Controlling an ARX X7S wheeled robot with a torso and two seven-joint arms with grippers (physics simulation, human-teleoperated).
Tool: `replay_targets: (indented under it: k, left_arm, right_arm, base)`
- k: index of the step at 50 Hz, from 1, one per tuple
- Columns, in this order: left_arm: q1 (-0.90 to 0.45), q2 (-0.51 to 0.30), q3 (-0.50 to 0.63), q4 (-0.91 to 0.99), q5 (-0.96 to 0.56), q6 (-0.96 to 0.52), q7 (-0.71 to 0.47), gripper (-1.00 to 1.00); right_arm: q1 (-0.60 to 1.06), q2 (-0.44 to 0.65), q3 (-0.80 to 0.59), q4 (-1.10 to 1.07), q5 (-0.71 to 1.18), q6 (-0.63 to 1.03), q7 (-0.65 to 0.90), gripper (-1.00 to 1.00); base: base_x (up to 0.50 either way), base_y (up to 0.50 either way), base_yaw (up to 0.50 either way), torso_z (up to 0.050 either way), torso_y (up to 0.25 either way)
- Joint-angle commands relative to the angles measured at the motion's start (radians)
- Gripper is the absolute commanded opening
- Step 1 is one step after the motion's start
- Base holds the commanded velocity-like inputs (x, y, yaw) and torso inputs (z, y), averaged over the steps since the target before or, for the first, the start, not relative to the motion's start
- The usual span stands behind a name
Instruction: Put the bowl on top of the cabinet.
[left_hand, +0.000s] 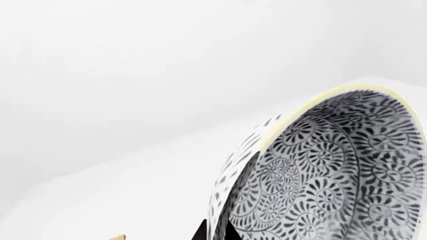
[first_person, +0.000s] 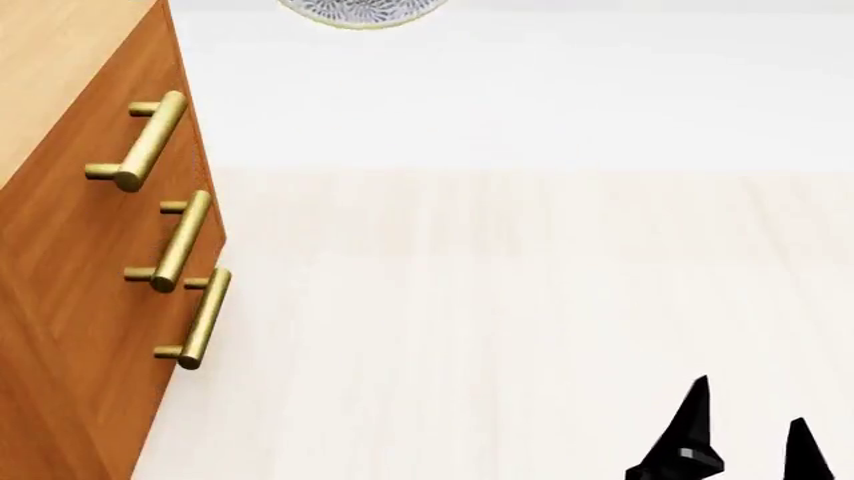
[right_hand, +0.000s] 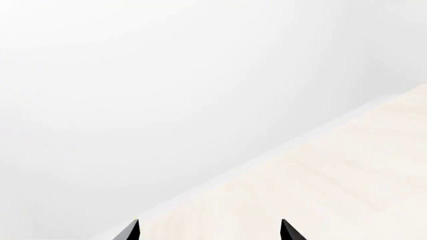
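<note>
Left gripper (left_hand: 223, 227) clamps the bowl (left_hand: 333, 170) at twelve o'clock; cabinet (first_person: 80, 260) at nine; right gripper (first_person: 747, 440) spread, empty.

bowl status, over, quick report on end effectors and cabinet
Left end effector shut on bowl, carried high. Right end effector open, empty. Cabinet at left, top bare where visible. Nothing seen in the way.

Bowl up high, cabinet at the left.
The bowl (first_person: 362, 12) peeks in at the top edge; the cabinet (first_person: 80, 300) shows three brass handles (first_person: 140, 142); the right gripper (first_person: 747, 440) points up, fingertips apart, over pale floor (first_person: 507, 320).
</note>
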Motion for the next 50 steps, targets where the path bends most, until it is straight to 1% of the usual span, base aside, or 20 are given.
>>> replay_targets:
  k: [1, 6, 10, 14, 15, 17, 22, 25, 27, 28, 33, 35, 37, 42, 43, 44, 45, 47, 48, 50]
  left_arm:
    - [-0.093, 0.003, -0.023, -0.149, -0.191, -0.007, -0.046, -1.00]
    - [-0.101, -0.008, -0.097, -0.149, -0.192, -0.032, -0.064, -1.00]
    - [-0.103, -0.045, -0.188, -0.149, -0.259, -0.051, -0.096, -1.00]
    - [-0.116, -0.067, -0.189, -0.149, -0.290, -0.054, -0.102, -1.00]
    - [-0.115, -0.081, -0.203, -0.149, -0.330, -0.063, -0.126, -1.00]
    - [-0.121, -0.093, -0.194, -0.149, -0.389, -0.055, -0.108, -1.00]
    - [-0.159, -0.116, -0.063, -0.149, -0.576, -0.035, -0.137, -1.00]
    - [-0.181, -0.122, 0.078, -0.149, -0.724, 0.011, -0.141, -1.00]
    - [-0.204, -0.138, 0.181, -0.149, -0.860, 0.023, -0.220, -1.00]
    - [-0.209, -0.137, 0.244, -0.149, -0.918, 0.033, -0.213, -1.00]
    - [-0.242, -0.175, 0.502, -0.149, -1.262, 0.063, -0.298, -1.00]
    - [-0.248, -0.196, 0.573, -0.149, -1.388, 0.082, -0.365, -1.00]
    - [-0.254, -0.202, 0.642, -0.149, -1.466, 0.090, -0.383, -1.00]
    - [-0.274, -0.219, 0.773, -0.149, -1.586, 0.117, -0.470, -1.00]
    - [-0.274, -0.219, 0.786, -0.149, -1.596, 0.151, -0.439, -1.00]
    - [-0.272, -0.229, 0.780, -0.149, -1.647, 0.116, -0.521, -1.00]
    - [-0.278, -0.229, 0.808, -0.149, -1.634, 0.124, -0.483, -1.00]
    - [-0.286, -0.232, 0.839, -0.149, -1.649, 0.115, -0.490, -1.00]
    - [-0.285, -0.235, 0.849, -0.149, -1.667, 0.111, -0.527, -1.00]
    - [-0.273, -0.252, 0.818, -0.149, -1.742, 0.107, -0.607, -1.00]
  right_arm:
    - [-0.022, 0.003, 0.030, -0.032, 0.014, 0.001, -0.043, 1.00]
    - [-0.031, 0.007, 0.034, -0.044, 0.016, -0.001, -0.040, 1.00]
    - [-0.040, 0.013, 0.039, -0.058, 0.022, -0.004, -0.040, 1.00]
    - [-0.044, 0.015, 0.042, -0.064, 0.026, -0.004, -0.040, 1.00]
    - [-0.044, 0.015, 0.041, -0.065, 0.027, -0.004, -0.044, 1.00]
    - [-0.047, 0.016, 0.040, -0.070, 0.025, -0.005, -0.043, 1.00]
    - [-0.056, 0.020, 0.044, -0.082, 0.023, -0.008, -0.040, 1.00]
    - [-0.059, 0.022, 0.047, -0.084, 0.030, -0.009, -0.043, 1.00]
    - [-0.070, 0.026, 0.049, -0.098, 0.030, -0.011, -0.040, 1.00]
    - [-0.070, 0.026, 0.049, -0.098, 0.030, -0.011, -0.040, 1.00]
    - [-0.076, 0.028, 0.052, -0.108, 0.035, -0.014, -0.043, 1.00]
    - [-0.073, 0.027, 0.051, -0.104, 0.037, -0.011, -0.045, 1.00]
    - [-0.074, 0.027, 0.051, -0.105, 0.037, -0.011, -0.047, 1.00]
    - [-0.079, 0.029, 0.052, -0.112, 0.037, -0.011, -0.045, 1.00]
    - [-0.079, 0.028, 0.053, -0.112, 0.034, -0.012, -0.043, 1.00]
    - [-0.079, 0.028, 0.054, -0.112, 0.035, -0.012, -0.043, 1.00]
    - [-0.079, 0.028, 0.054, -0.112, 0.035, -0.011, -0.044, 1.00]
    - [-0.077, 0.028, 0.052, -0.110, 0.034, -0.010, -0.045, 1.00]
    - [-0.075, 0.027, 0.051, -0.108, 0.033, -0.008, -0.044, 1.00]
    - [-0.073, 0.026, 0.051, -0.106, 0.031, -0.007, -0.044, 1.00]
  base:
    - [0.00, 0.00, 0.00, 0.000, 0.000]
    - [0.00, 0.00, 0.00, 0.000, 0.000]
    - [0.00, 0.00, 0.00, 0.000, 0.000]
    - [0.00, 0.00, 0.00, 0.000, 0.000]
    - [0.00, 0.00, 0.00, 0.000, 0.000]
    - [0.00, 0.00, 0.00, 0.000, 0.000]
    - [0.00, 0.00, 0.00, 0.000, 0.002]
    - [0.00, 0.00, 0.00, 0.000, 0.000]
    - [0.00, 0.00, 0.00, 0.000, 0.000]
    - [0.00, 0.00, 0.00, 0.000, 0.000]
    - [0.00, 0.00, 0.00, 0.000, 0.000]
    - [0.00, 0.00, 0.00, 0.000, 0.000]
    - [0.00, 0.00, 0.00, 0.000, 0.000]
    - [0.00, 0.00, 0.00, 0.000, 0.000]
    - [0.00, 0.00, 0.00, 0.000, 0.000]
    - [0.00, 0.00, 0.00, 0.000, 0.000]
    - [0.00, 0.00, 0.00, 0.000, 0.000]
    - [0.00, 0.00, 0.00, 0.000, 0.000]
    - [0.00, 0.00, 0.00, 0.000, 0.010]
    - [0.00, 0.00, 0.00, 0.000, 0.000]
